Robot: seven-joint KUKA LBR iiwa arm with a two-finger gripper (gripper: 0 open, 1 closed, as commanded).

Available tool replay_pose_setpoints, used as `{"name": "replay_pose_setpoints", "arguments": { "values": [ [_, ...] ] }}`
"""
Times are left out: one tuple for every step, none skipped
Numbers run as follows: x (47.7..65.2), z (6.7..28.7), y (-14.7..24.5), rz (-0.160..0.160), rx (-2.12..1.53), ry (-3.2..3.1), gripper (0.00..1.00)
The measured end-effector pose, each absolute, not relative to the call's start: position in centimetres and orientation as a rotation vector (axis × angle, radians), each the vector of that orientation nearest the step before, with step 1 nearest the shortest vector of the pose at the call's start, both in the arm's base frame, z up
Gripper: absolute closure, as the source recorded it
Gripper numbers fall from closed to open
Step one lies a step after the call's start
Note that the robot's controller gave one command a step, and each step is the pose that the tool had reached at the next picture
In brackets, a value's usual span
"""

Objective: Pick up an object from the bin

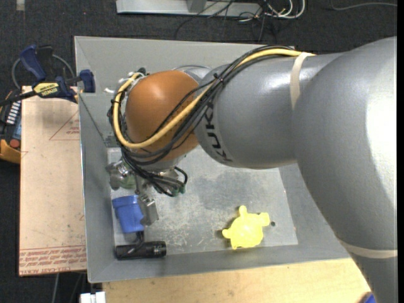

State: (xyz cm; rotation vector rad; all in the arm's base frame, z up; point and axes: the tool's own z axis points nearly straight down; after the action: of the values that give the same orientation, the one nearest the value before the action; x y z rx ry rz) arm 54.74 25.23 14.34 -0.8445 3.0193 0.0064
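Observation:
My gripper [134, 196] hangs under the orange wrist cover in the bin's front-left part. Its two grey fingers stand apart, one fingertip [116, 179] to the left and one [149, 211] lower right, so it is open. A blue blocky thing [128, 215] lies on the bin floor directly below, its right side against the lower finger and its top edge between the two. A black cylinder [140, 250] lies flat by the front wall, just beneath the blue thing.
A yellow plastic toy figure [246, 230] lies at the front right of the bin floor, well apart from the gripper. The arm's thick grey body covers the bin's back right. The left wall is close to the gripper.

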Motion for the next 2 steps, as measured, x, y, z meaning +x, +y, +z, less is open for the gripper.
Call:
{"name": "replay_pose_setpoints", "arguments": {
  "values": [
    [55.3,9.9,25.1,0.007,-1.175,2.917,0.0],
    [54.8,7.0,24.7,-0.002,-1.286,2.86,0.0]
  ]
}}
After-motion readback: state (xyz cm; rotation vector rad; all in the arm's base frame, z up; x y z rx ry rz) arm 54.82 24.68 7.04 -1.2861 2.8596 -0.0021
